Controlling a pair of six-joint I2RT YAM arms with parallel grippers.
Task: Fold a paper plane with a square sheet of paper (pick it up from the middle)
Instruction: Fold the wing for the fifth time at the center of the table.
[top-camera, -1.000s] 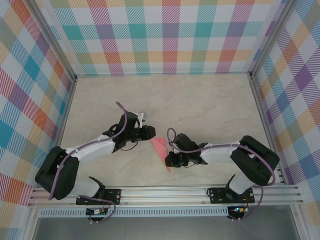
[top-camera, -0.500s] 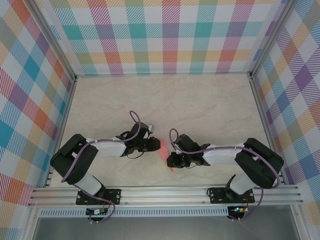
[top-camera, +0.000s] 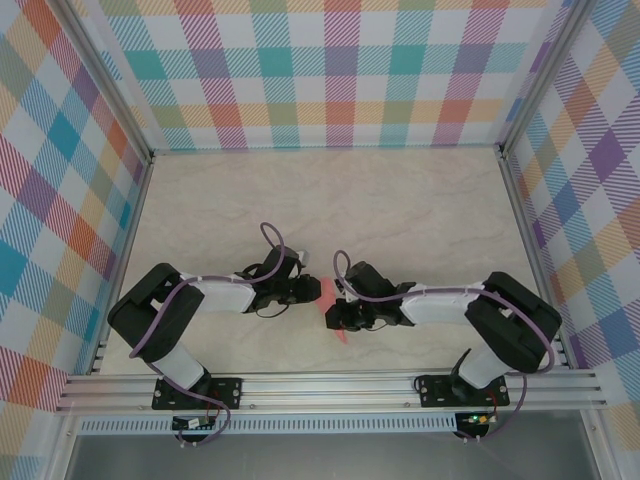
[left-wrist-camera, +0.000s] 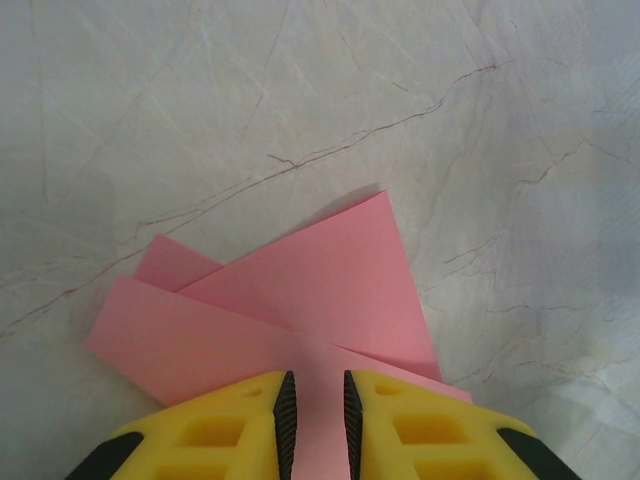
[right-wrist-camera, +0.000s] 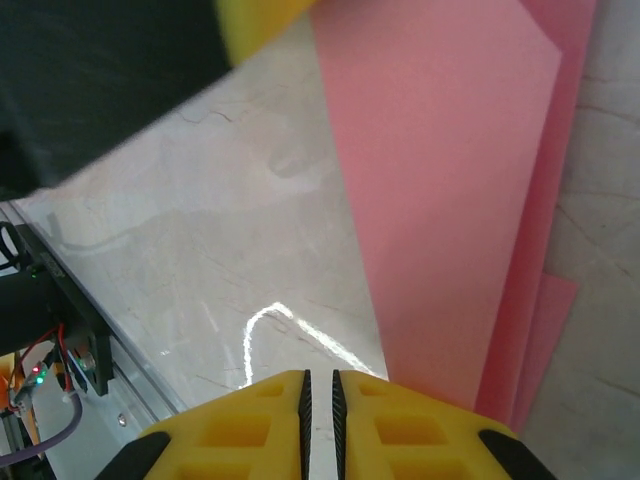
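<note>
sheet of paper (left-wrist-camera: 300, 310), salmon pink and already creased into overlapping flaps, runs straight into the narrow slit between the yellow fingers of the left gripper (left-wrist-camera: 315, 390). pink fills that slit, but these jaws are part open over the folds, with more than the paper's thickness between them. my reading is that a pinch here would keep the stacked layers from springing apart and anchor the piece against the table (left-wrist-camera: 200, 120).

the right gripper (right-wrist-camera: 320, 385) has its jaws almost touching. pale table shows through the thin slit and no pink is inside, so it has hold of nothing i can see. the paper's long straight edge slants past just beside that slit and passes behind one finger; whether the finger presses on it i cannot tell. that placement would suit running along a crease or taking a fresh edge, though that is a guess.

outward from the fingers, the flaps fan out flat on the marble-patterned surface. from above, the two grippers meet nose to nose over the paper, near the front middle of the table, with both arms reaching inward and low.
</note>
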